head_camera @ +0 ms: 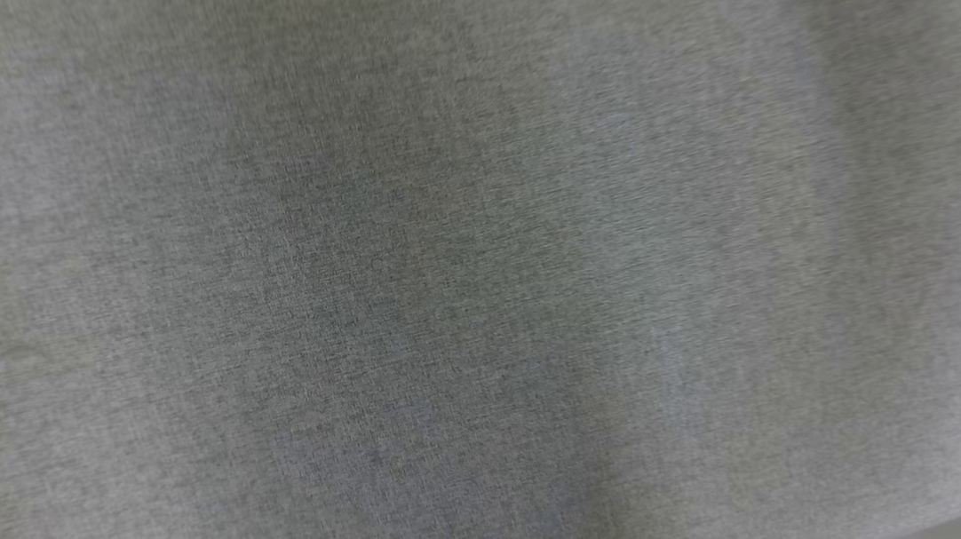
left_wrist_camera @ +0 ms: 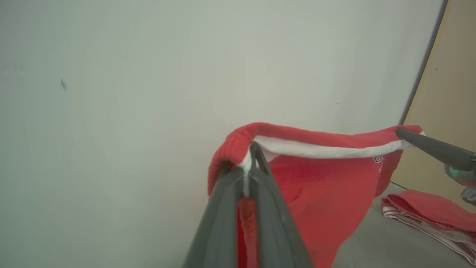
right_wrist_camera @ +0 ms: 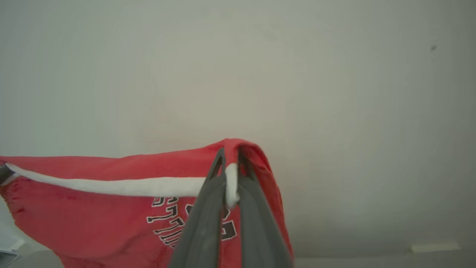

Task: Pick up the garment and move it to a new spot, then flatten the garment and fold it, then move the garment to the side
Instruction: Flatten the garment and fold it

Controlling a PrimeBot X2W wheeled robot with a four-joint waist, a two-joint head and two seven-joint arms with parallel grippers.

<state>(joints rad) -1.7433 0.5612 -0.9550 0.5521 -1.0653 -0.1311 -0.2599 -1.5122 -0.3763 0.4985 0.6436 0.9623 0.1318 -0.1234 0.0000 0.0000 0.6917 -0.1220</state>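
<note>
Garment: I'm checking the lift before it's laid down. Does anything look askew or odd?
The red garment hangs spread between the left tool and right tool, each shut on its white-trimmed edge; nothing askew there. One oddity: a second red piece with white stripes lies bunched on the grey surface nearby, possibly in the way.

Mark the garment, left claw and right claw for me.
garment [left_wrist_camera: 327, 193], left wrist view, on the red body below the white band.
left claw [left_wrist_camera: 248, 162], left wrist view, between the fingertips pinching the white band.
right claw [right_wrist_camera: 231, 156], right wrist view, between the fingertips at the white band.
</note>
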